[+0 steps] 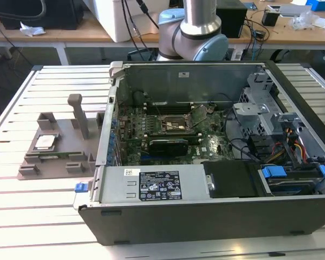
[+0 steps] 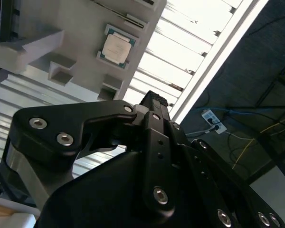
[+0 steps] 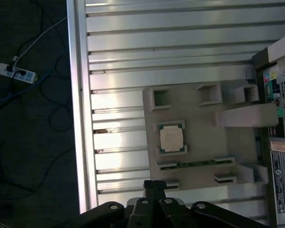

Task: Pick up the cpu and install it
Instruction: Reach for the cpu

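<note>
The tool (image 3: pixel 154 183), a black metal two-finger unit with bolted linkages, has its fingertips pressed together with no visible gap in both wrist views (image 2: pixel 151 97). It holds nothing and touches nothing. It hangs in the air above the worktop (image 1: pixel 21 216), a bench of pale aluminium slats.

The cpu (image 3: pixel 171 139), a small flat square chip with a pale silver metal top and a darker thin rim, lies flat in a shallow square recess of the grey plastic fixture (image 3: pixel 199 118) with upright posts. It is well apart from the tool's tips in both wrist views (image 2: pixel 117 46).

In the exterior view the cpu (image 1: pixel 45 142) sits at the left of the frame on that fixture (image 1: pixel 59 160). Just beside the fixture, toward the exterior view's right, stands the open dark grey computer case (image 1: pixel 206 216). Its green motherboard has an empty square socket (image 1: pixel 176 124) near the frame's centre. The grey and pale blue robot arm (image 1: pixel 197 27) rises at the upper middle of the frame behind the case.
</note>
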You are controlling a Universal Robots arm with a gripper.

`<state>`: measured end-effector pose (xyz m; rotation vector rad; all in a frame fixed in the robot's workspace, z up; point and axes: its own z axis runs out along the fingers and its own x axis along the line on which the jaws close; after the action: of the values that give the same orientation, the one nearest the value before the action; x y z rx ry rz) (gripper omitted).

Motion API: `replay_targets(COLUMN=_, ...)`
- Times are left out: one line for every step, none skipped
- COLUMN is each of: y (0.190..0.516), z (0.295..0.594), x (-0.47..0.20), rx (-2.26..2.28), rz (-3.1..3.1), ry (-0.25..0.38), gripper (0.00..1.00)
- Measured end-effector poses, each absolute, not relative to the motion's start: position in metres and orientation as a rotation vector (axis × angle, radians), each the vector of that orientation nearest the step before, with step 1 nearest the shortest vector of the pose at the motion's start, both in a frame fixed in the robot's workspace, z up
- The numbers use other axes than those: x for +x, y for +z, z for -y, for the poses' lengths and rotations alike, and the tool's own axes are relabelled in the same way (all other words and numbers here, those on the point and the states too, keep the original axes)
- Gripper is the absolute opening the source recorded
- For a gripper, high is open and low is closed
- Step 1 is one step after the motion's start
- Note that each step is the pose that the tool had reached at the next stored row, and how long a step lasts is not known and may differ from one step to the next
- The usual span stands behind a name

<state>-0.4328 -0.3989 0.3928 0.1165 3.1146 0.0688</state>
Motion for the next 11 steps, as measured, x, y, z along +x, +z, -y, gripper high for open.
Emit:
replay_targets(y=0.392, z=0.399, x=-0.425, rx=0.117, rz=-3.115, ry=0.069, gripper=0.11)
replay_targets(y=0.392, z=0.399, x=-0.417, rx=0.117, rz=-3.115, ry=0.069, gripper=0.11)
replay_targets(y=0.392, z=0.399, x=-0.412, rx=0.117, rz=-3.115, ry=0.069, gripper=0.11)
replay_targets(y=0.392, z=0.399, x=-0.406, rx=0.117, rz=-3.116, ry=0.069, gripper=0.11)
replay_targets(y=0.392, z=0.399, x=-0.403, rx=0.117, rz=-3.116, ry=0.069, gripper=0.11)
replay_targets(y=0.392, z=0.399, x=-0.401, rx=0.117, rz=-3.116, ry=0.069, gripper=0.11)
replay_targets(y=0.392, z=0.399, x=-0.401, rx=0.117, rz=-3.116, ry=0.069, gripper=0.11)
replay_targets(y=0.392, z=0.399, x=-0.401, rx=0.117, rz=-3.116, ry=0.069, gripper=0.11)
replay_targets(y=0.392, z=0.399, x=-0.401, rx=0.117, rz=-3.116, ry=0.069, gripper=0.11)
replay_targets(y=0.392, z=0.399, x=-0.401, rx=0.117, rz=-3.116, ry=0.069, gripper=0.11)
replay_targets(y=0.392, z=0.399, x=-0.401, rx=0.117, rz=-3.116, ry=0.069, gripper=0.11)
